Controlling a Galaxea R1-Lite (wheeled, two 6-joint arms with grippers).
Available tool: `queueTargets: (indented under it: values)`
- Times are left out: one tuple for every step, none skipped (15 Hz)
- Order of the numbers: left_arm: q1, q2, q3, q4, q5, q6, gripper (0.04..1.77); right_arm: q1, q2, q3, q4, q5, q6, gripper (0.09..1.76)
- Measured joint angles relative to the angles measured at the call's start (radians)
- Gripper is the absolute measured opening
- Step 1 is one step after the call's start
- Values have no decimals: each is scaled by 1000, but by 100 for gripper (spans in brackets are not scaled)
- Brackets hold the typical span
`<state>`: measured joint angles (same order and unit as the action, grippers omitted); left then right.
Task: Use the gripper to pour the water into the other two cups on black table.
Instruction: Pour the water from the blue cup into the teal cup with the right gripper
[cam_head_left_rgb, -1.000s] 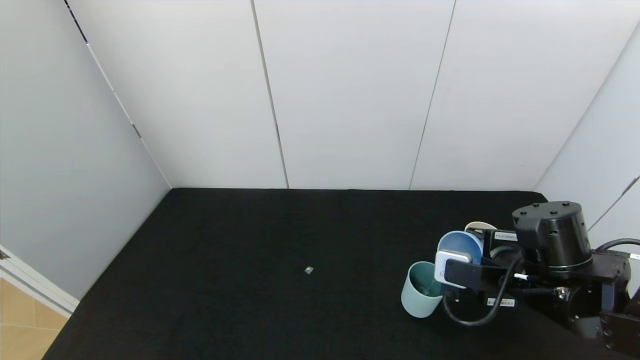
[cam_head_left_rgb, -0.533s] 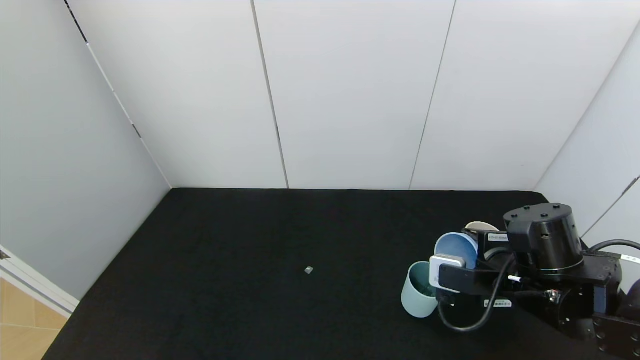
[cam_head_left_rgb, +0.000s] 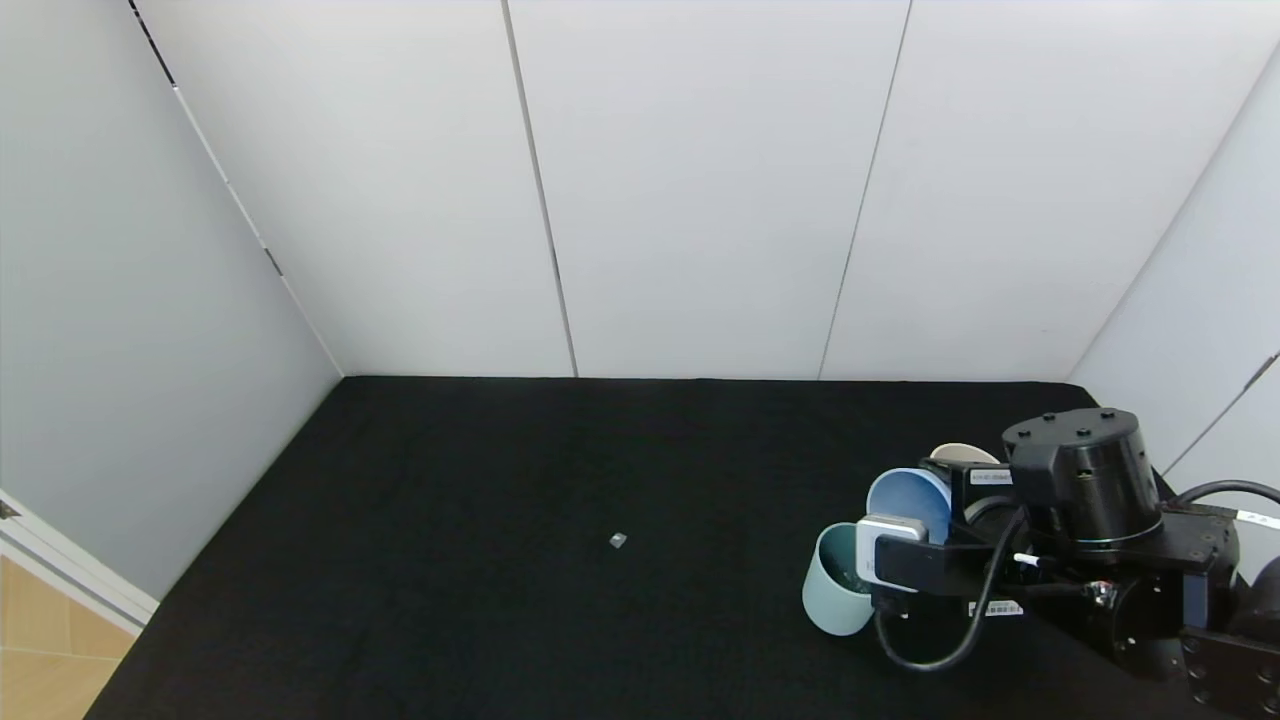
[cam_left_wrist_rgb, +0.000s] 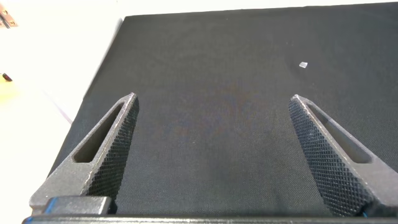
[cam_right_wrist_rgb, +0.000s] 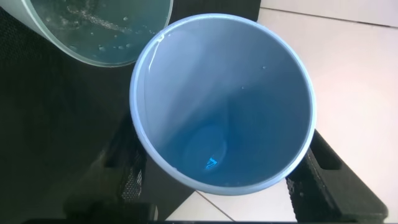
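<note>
The right pincer (cam_right_wrist_rgb: 217, 180) is clamping the light periwinkle-blue handleless tapered cup (cam_right_wrist_rgb: 221, 102) by its side wall, one dark finger on each flank, tilting its mouth toward the neighbouring cup. A little clear water (cam_right_wrist_rgb: 208, 155) is pooling low inside it. Just beside the blue rim, the pale mint-teal cup (cam_head_left_rgb: 838, 592) is standing on the matte black cloth-covered bench (cam_head_left_rgb: 500, 560), already wet inside with droplets and a shallow layer. Behind the pincer, the cream cup (cam_head_left_rgb: 958, 453) is peeking out, mostly hidden by the arm. Farther off toward the bench's middle, a tiny grey speck (cam_head_left_rgb: 617, 540) is lying alone.

The blue cup looks light, stiff and smooth, so it could slip; a mid-wall grip seems safest.

The left pincer (cam_left_wrist_rgb: 214, 155) is hanging wide apart, holding nothing, well away over bare cloth.
</note>
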<state>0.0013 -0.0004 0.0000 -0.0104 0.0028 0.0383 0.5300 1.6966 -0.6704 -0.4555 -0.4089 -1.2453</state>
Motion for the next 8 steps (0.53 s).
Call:
queueTargets:
  values:
    - [0,0,0,0,0,0,172,-1,-1,0,0,0,-4,128]
    - [0,0,0,0,0,0,172,-3,-2,0,0,0,-6,128]
    - [0,0,0,0,0,0,172,-4,-3,0,0,0,-9,128]
    - [0,0,0,0,0,0,172,-4,-4,0,-1,-3,-22,128]
    - [0,0,0,0,0,0,172,-4,-5,0,-4,-17,-42,128]
    - [0,0,0,0,0,0,172,-3,-6,0,-5,-27,-48,128]
    - [0,0,0,0,0,0,172,0,-6,0,-7,-31,-50,128]
    - [0,0,0,0,0,0,172,1,-6,0,-7,-32,-53,128]
